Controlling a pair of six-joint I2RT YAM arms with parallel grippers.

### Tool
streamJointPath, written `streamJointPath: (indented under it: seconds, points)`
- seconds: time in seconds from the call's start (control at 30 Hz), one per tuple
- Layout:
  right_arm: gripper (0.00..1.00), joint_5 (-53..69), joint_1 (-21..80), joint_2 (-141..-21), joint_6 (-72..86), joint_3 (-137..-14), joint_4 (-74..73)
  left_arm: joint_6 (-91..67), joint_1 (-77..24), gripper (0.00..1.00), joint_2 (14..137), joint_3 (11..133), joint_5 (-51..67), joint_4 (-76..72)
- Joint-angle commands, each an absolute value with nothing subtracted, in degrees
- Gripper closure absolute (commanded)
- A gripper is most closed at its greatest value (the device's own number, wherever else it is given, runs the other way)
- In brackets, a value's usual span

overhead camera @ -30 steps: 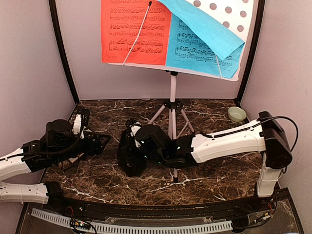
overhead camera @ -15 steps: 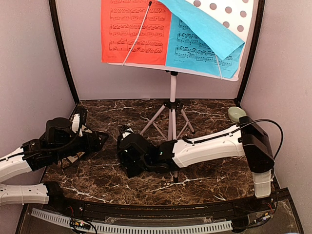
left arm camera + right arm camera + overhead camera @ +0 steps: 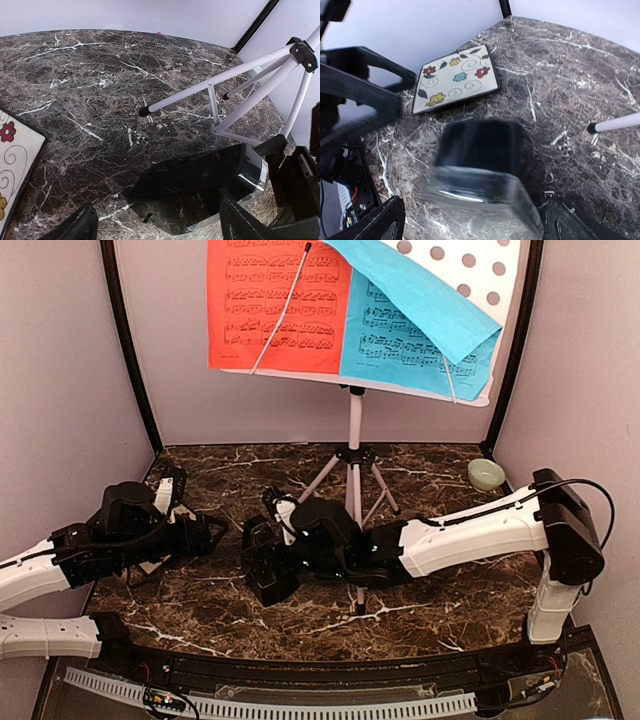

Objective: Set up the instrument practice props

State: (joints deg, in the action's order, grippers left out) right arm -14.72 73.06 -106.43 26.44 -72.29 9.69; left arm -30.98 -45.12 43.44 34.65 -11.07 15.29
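Right gripper [image 3: 475, 212] was spread wide; I saw the metronome [image 3: 480, 160], blurred, sitting right between its two fingers [image 3: 382, 222].

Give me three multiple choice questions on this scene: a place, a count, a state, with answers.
1. The small pale green bowl sits: A) far right on the dark marble table B) mid-table C) near left
2. Music sheets on the white perforated stand: A) one B) two C) four
3. The blue sheet's top corner: A) flat B) torn off C) folded down
1 A, beside the right wall; 2 B, one red sheet, one blue; 3 C, its flap droops.
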Motion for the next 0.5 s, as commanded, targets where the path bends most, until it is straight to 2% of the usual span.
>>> streamJointPath:
  seconds: [0.0, 0.23, 0.47]
  points:
    - [0.00, -6.5, 70.9, -106.3, 26.0, -68.1, 16.1, -32.0, -44.6, 0.13, 42.4, 34.7, -10.0, 16.5]
    - [0.00, 2.6, 70.9, -109.4, 25.6, -66.4, 22.8, -32.7, -44.3, 0.13, 42.8, 35.1, -8.9, 16.6]
    - [0.00, 3.6, 72.3, -110.0, 27.5, -66.8, 23.2, -32.5, -44.0, 0.12, 43.9, 36.8, -8.5, 17.3]
